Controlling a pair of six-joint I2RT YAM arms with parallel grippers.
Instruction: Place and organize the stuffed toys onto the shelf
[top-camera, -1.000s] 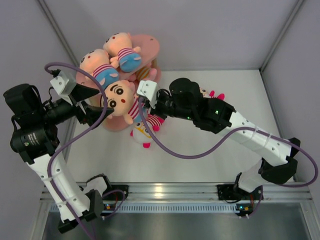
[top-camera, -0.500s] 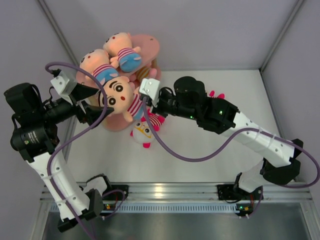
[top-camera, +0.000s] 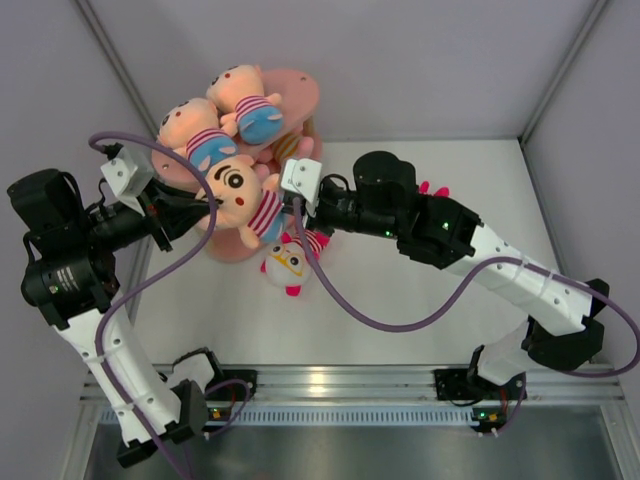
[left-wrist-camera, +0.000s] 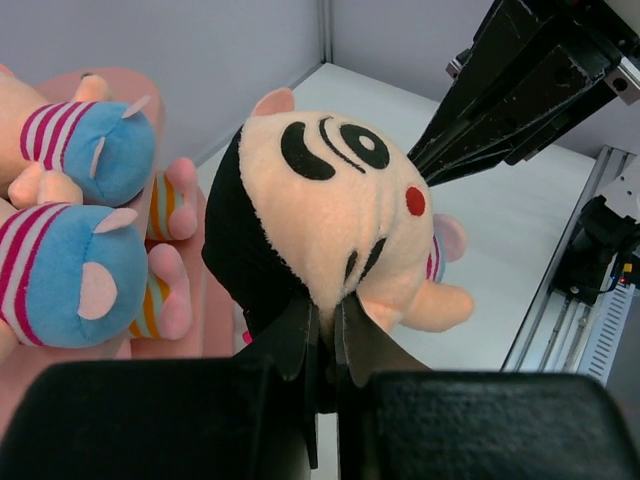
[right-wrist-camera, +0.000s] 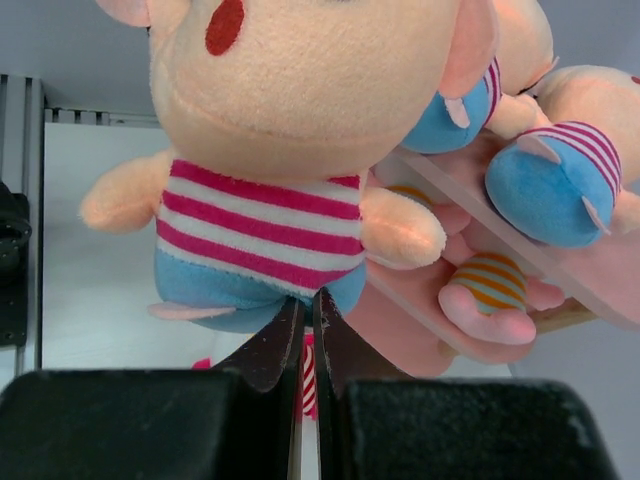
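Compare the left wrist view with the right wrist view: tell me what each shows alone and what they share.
Left wrist only: the black hair of the held doll, the left gripper shut on its head, and the other arm's black fingers reaching in from upper right. Right wrist only: that doll's striped top and blue pants, with the right gripper shut on the pants. Both: the held doll, two shelved dolls in blue pants on the pink shelf, and a pink yellow-striped toy on the tier under them.
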